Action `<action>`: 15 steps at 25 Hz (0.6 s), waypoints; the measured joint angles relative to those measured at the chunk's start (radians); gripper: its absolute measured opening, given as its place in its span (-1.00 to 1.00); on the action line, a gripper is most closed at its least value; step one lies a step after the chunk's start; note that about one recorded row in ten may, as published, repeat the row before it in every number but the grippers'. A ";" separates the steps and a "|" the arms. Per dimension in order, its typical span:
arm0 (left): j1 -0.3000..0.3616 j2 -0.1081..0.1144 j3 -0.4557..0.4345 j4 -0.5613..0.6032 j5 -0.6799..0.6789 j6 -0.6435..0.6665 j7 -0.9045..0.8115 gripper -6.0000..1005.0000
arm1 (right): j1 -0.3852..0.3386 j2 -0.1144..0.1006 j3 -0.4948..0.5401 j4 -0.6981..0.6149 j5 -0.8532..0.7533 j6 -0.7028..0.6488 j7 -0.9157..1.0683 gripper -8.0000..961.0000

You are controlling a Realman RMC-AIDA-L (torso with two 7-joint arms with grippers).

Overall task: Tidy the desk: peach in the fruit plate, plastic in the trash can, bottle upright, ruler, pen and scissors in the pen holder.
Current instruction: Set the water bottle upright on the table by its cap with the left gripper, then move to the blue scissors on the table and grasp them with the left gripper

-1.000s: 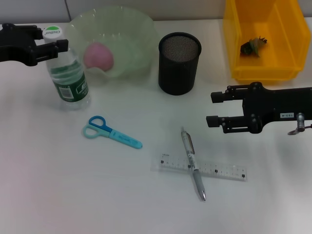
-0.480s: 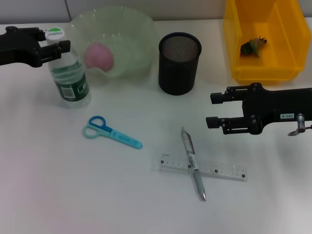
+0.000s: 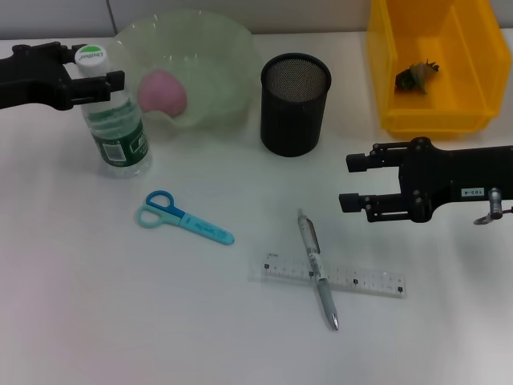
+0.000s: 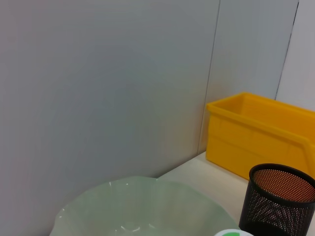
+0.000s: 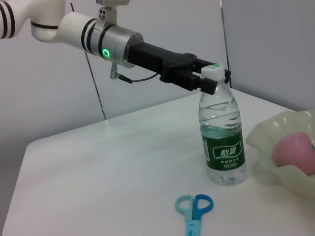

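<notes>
Bottle (image 3: 115,120) — upright on desk beside fruit plate (image 3: 216,48). Left gripper (image 3: 94,70) is opening around its neck under the cap, shifted slightly rightward since before. Right gripper (image 3: 351,182) — unmoved, jaws spread, above pen (image 3: 317,269).

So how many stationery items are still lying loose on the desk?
3: scissors below the bottle; pen lying crossed over the ruler, in front of the pen holder. None seems hidden.
</notes>
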 joint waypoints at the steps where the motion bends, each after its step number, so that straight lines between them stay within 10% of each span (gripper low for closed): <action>1: 0.000 0.000 0.000 0.000 0.000 0.001 0.000 0.16 | 0.000 0.000 0.000 0.000 0.000 0.000 0.000 0.42; 8: 0.010 0.003 -0.003 0.057 -0.100 0.041 -0.011 0.68 | 0.000 0.000 0.000 0.000 0.000 -0.001 0.000 0.42; 15: 0.037 0.001 0.051 0.274 -0.271 0.297 -0.058 0.68 | -0.002 -0.003 0.000 -0.002 0.000 -0.003 0.020 0.42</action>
